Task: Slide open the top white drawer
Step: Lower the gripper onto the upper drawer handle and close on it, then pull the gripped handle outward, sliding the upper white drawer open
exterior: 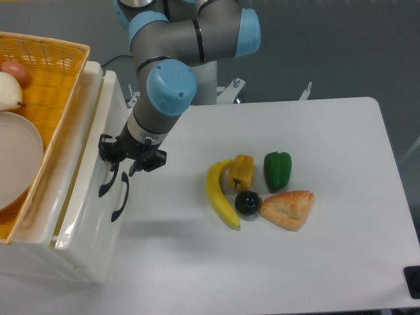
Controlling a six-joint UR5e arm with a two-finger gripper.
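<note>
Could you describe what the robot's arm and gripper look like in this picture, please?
The arm is built of smooth grey cylindrical links with rounded light-blue caps at the joints. A narrower grey wrist section runs down to a small black gripper, whose body looks boxy and angular with short dark fingers. A thin dark cable shows behind the arm's base. No markings are legible.

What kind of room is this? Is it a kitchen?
Probably a robot lab, not a kitchen: a robot arm works at a plain white table with a plastic drawer cabinet and what looks like toy food.

One fixed cam, high, angled down at table (315, 262).
</note>
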